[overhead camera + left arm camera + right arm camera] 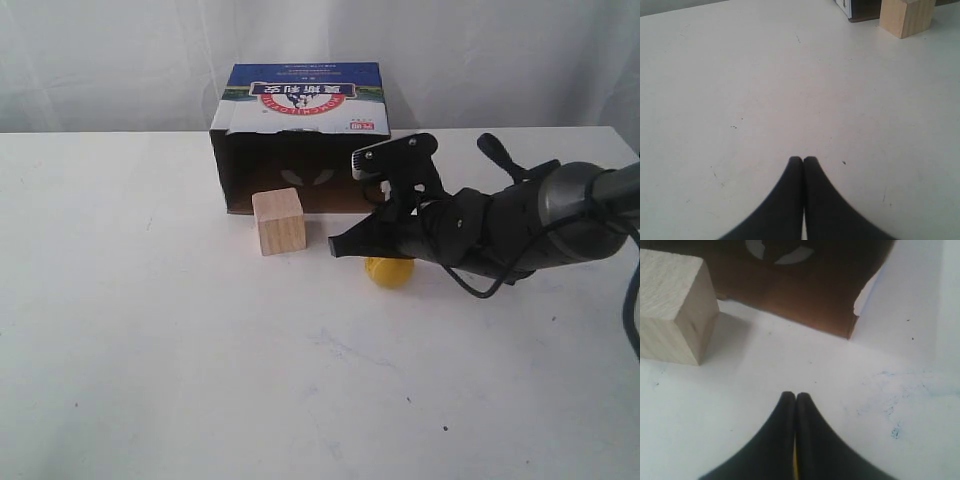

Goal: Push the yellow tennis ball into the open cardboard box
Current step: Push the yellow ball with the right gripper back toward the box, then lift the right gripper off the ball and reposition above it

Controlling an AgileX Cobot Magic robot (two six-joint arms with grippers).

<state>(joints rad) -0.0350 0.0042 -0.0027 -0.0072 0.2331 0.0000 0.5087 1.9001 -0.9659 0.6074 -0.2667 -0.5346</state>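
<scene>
Both pincers are seen fully closed, with nothing gripped: the left pincer point(803, 160) over bare surface point(740, 100), the right pincer point(335, 247) low beside the cube point(278, 221). The ball point(389, 271) lies under the right pincer, before the box point(300, 100). Its top is hidden, so contact cannot be judged.

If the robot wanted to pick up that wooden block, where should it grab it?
Probably from above, pinching the wooden block across its two flat side faces: it stands upright, and the cardboard box sits close behind it, crowding the back face.
</scene>
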